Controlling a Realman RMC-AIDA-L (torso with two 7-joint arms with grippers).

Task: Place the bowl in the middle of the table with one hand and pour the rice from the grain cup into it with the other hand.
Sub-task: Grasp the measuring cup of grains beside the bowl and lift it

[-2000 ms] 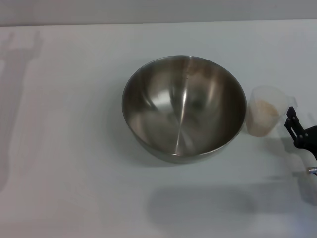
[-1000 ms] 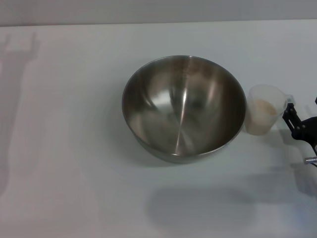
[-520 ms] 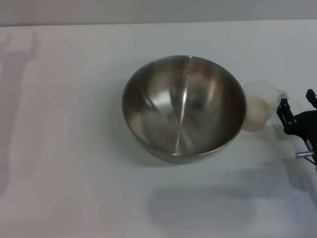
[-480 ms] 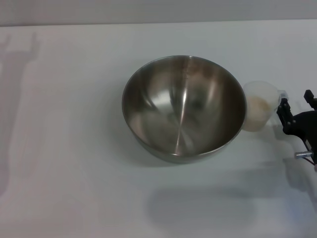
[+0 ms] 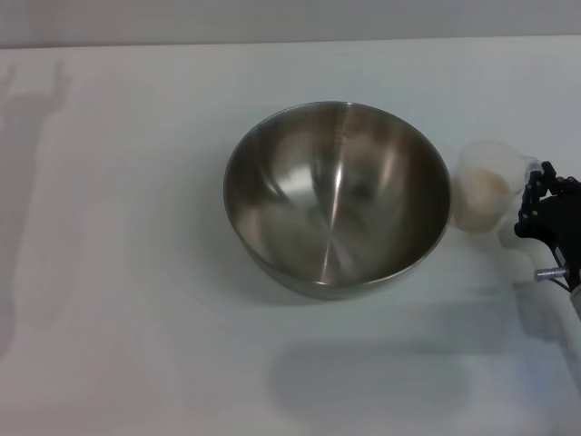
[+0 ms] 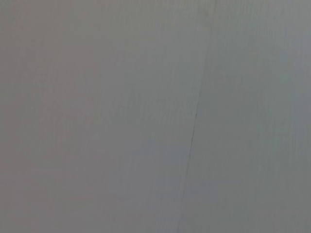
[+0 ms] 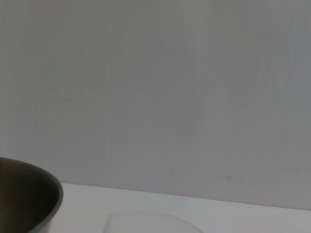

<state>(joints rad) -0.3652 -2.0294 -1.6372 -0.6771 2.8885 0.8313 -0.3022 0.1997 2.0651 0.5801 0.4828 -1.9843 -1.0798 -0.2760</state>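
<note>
From the head view, the bowl (image 5: pixel 337 197) sits upright near the middle of the table (image 5: pixel 118 272), its shiny inside showing no grains; just beside it on the robot's right is the cup (image 5: pixel 487 184), upright or nearly so, close to the bowl's rim though I cannot tell whether they touch; a pale heap of rice (image 5: pixel 490 189) shows through its frosted wall; the right gripper (image 5: pixel 540 195) is at the cup's far side from the bowl, its dark fingers drawn together about the cup's handle side, seemingly clamped on it, though the handle itself is hard to make out; the arm runs off the right edge of the view; the left gripper is nowhere in this view, only a faint shadow on the left side of the table.

The left wrist view shows only a plain grey surface with a thin dark line (image 6: pixel 194 126) running down it; no fingers, no task things.

In the right wrist view the bowl's dark inside and rim fill one lower corner; the cup's pale rim (image 7: pixel 150 221) shows at the lower edge near it; behind them stands a blank grey wall (image 7: pixel 155 87); the gripper's own fingers are out of sight here.
</note>
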